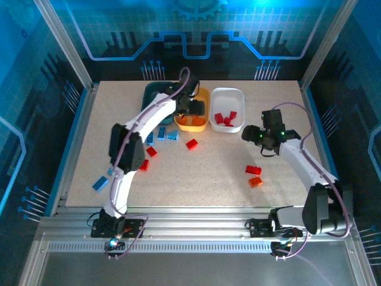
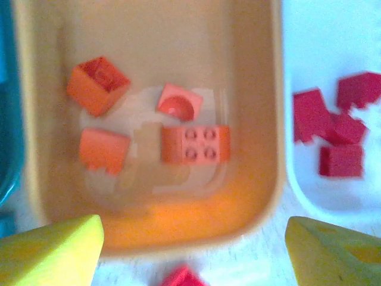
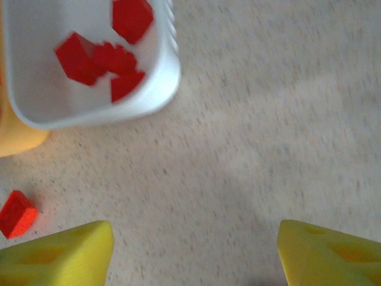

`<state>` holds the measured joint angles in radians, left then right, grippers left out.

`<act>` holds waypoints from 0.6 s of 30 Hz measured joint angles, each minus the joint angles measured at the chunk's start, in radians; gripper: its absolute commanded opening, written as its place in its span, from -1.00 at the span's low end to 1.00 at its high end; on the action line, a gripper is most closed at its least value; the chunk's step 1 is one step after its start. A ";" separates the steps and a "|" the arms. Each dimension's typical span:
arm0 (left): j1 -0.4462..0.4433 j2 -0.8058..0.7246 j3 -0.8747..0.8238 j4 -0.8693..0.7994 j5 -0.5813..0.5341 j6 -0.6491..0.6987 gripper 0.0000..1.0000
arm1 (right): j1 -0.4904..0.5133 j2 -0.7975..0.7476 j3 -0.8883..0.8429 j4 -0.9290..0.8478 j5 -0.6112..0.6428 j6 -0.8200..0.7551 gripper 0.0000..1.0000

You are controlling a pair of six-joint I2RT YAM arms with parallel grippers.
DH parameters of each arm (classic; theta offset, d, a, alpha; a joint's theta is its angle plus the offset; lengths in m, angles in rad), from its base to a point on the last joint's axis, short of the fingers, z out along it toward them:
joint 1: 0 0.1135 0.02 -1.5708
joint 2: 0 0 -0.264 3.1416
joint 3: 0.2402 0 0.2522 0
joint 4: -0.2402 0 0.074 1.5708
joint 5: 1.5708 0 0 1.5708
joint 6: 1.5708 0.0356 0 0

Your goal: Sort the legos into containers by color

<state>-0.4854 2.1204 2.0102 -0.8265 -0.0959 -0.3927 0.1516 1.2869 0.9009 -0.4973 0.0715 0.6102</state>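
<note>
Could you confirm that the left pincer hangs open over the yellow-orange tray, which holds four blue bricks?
Not quite: the left wrist view shows the four bricks in the yellow-orange tray are orange, not blue. The left pincer does hang open over that tray.

We see the dark teal tray (image 1: 150, 91), the yellow-orange tray (image 1: 191, 127) with four orange bricks (image 2: 195, 144) lying apart in it, and the white tray (image 1: 227, 91) with clustered red bricks (image 1: 225, 119), side by side, while blue bricks (image 1: 162, 135), loose red bricks (image 1: 191, 143) and one orange brick (image 1: 255, 182) lie scattered nearer.
</note>
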 measured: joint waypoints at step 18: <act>-0.082 -1.005 -1.387 0.441 0.052 -0.293 0.98 | 0.122 -0.299 -0.317 -0.310 0.081 0.354 0.19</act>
<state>-0.5678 1.1152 0.6231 -0.3851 -0.0437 -0.6853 0.2733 0.9874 0.5838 -0.8074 0.1528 0.9642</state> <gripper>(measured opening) 0.990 0.613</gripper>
